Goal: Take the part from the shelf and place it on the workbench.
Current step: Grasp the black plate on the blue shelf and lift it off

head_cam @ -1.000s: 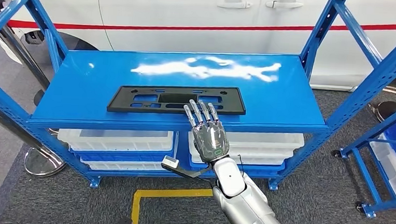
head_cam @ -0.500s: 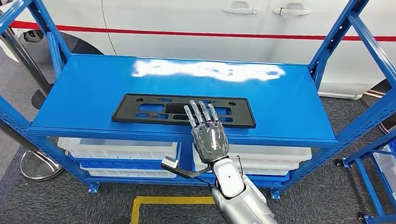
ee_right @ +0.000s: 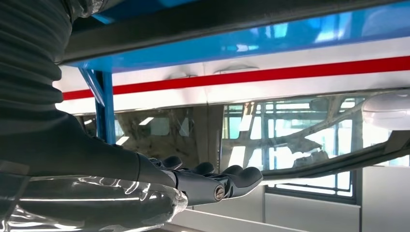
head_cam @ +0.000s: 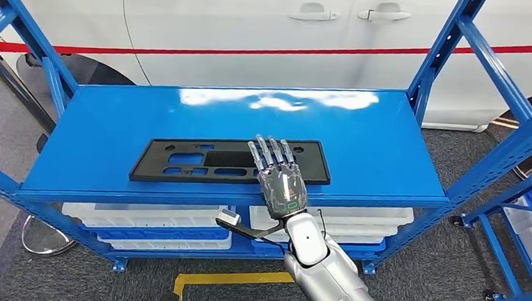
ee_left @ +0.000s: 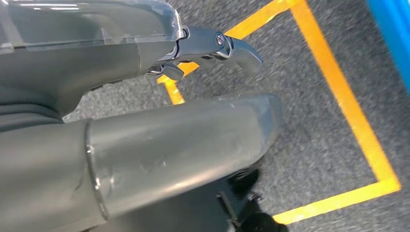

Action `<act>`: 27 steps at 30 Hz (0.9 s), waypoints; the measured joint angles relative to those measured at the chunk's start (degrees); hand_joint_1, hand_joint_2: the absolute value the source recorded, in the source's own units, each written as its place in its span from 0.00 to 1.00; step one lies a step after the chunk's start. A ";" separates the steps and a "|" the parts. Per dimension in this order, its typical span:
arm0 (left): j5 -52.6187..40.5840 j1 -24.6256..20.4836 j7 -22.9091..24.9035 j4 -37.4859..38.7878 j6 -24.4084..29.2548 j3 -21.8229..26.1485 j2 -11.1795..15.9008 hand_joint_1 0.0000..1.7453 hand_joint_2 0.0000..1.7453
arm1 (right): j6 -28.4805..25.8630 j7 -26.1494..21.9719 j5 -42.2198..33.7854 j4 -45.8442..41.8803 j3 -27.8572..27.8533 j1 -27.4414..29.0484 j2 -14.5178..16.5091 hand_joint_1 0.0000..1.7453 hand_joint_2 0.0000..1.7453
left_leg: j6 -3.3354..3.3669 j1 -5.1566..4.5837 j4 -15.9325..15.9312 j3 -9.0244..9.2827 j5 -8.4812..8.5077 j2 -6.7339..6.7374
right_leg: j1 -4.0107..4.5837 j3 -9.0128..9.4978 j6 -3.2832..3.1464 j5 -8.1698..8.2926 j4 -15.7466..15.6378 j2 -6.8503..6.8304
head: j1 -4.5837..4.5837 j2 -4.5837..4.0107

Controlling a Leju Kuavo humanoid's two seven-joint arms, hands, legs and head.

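Right hand [head_cam: 281,181] reaches flat with spread fingers over the black part [head_cam: 230,159] on the shelf [head_cam: 382,147]; next it must grab it.

No text or label (numbers included) can be read anywhere.

Matt black plastic part [head_cam: 228,161], glossy blue painted metal shelf [head_cam: 389,151], rough grey carpet floor [head_cam: 443,280]

The right hand [head_cam: 281,181] is covering a stretch of the black part [head_cam: 200,162] on the blue shelf [head_cam: 111,123], whether its fingers are touching it cannot be told, and the picture's edge is cutting off the white car [head_cam: 271,25].
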 joint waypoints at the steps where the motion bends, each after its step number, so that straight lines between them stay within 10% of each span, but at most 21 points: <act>1: 0.00 -0.08 0.00 0.00 0.01 -0.01 0.01 0.00 0.00 | 0.00 0.01 0.00 0.01 0.01 -0.03 -0.01 0.00 1.00 | 0.28 -0.16 -2.83 1.03 0.95 0.02 | 0.05 0.16 0.25 -0.28 0.09 0.00 | -0.01 0.00; 6: -0.05 0.05 0.07 0.00 0.04 -0.11 0.01 0.00 0.00 | -0.01 0.15 0.00 -0.01 0.09 -0.15 -0.03 0.00 1.00 | 1.88 -0.15 -5.11 2.21 1.62 -0.03 | 0.29 0.14 1.83 -1.61 0.92 -0.08 | -0.02 0.00; 10: 0.32 -0.32 0.07 0.00 0.31 -0.18 -0.02 0.00 0.00 | -0.01 0.20 0.00 -0.03 0.12 -0.19 -0.11 0.00 1.00 | 2.70 0.05 -5.37 2.73 1.38 0.05 | 0.14 -6.65 2.53 -7.19 13.33 -0.12 | -0.02 0.00; 12: 0.91 -0.31 -0.12 0.00 0.57 -0.17 -0.02 0.00 0.00 | -0.01 0.18 0.00 -0.03 0.12 0.06 -0.21 0.00 1.00 | 2.78 0.02 -5.27 2.96 0.98 -0.01 | 0.05 -9.04 2.66 -6.57 16.11 -0.13 | -0.02 0.00; 17: 1.71 -0.52 -1.28 0.00 0.98 -0.16 -0.03 0.00 0.00 | -0.01 -0.41 -0.02 -0.36 0.10 0.16 -0.31 0.94 1.00 | 1.95 -0.21 -4.53 3.96 -0.51 -0.22 | 0.16 -3.10 1.81 1.56 1.68 -0.16 | -0.03 0.00; 22: 2.12 -0.74 -2.38 0.00 1.23 -0.14 -0.02 0.00 0.00 | -0.01 -1.90 -0.04 -1.44 -0.08 0.56 -0.35 1.00 1.00 | 0.42 -0.18 -2.95 3.49 -2.30 -0.10 | 0.02 -2.26 0.45 1.28 0.31 -0.03 | -0.05 0.00; 27: 2.14 -0.61 -2.75 0.00 1.55 -0.14 -0.02 0.00 0.00 | -0.01 -2.58 -0.04 -2.44 -0.45 1.24 -0.37 1.00 1.00 | -0.48 0.08 12.08 -3.91 -8.24 -0.05 | -0.02 -1.76 -0.33 0.87 0.21 -0.27 | -0.07 0.00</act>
